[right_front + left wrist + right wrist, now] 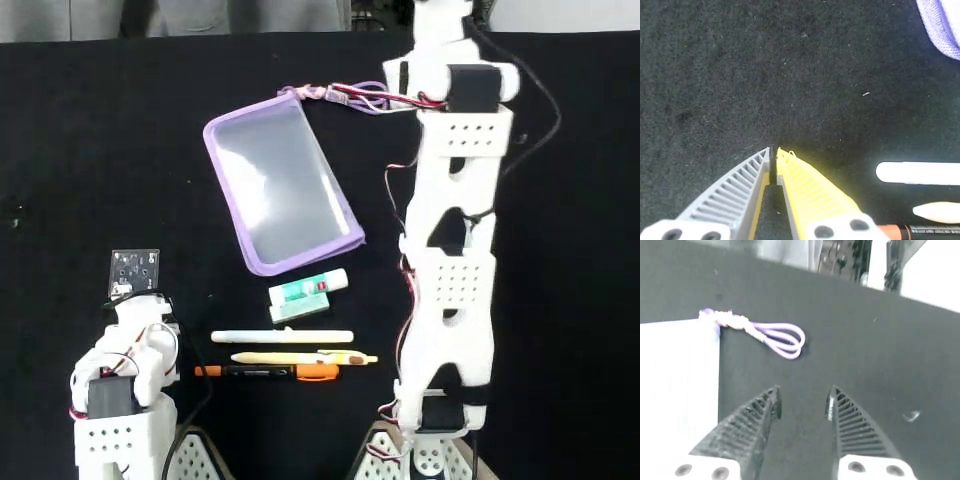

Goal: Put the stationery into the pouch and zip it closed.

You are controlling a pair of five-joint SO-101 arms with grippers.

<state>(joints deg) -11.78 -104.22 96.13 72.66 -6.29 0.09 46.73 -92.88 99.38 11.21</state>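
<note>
A purple-edged pouch [282, 188] with a clear face lies flat mid-table; its purple cord loop [352, 96] trails from the far corner. Nearer the front lie a glue stick [308, 290], a small green eraser [299, 310], a white pen [282, 336], a cream pen [304, 357] and an orange-and-black marker [268, 372]. My right gripper [803, 400] hovers open just short of the cord loop [777, 337], beside the pouch edge [677, 370]. My left gripper [774, 153] is shut, empty, low over the cloth left of the white pen [918, 172], cream pen [937, 211] and marker [920, 233].
Black cloth covers the table [560, 300]. A small square camera board sits on the left arm's wrist. The right arm stretches long over the table's right-centre. Open cloth lies left of the pouch and at far right.
</note>
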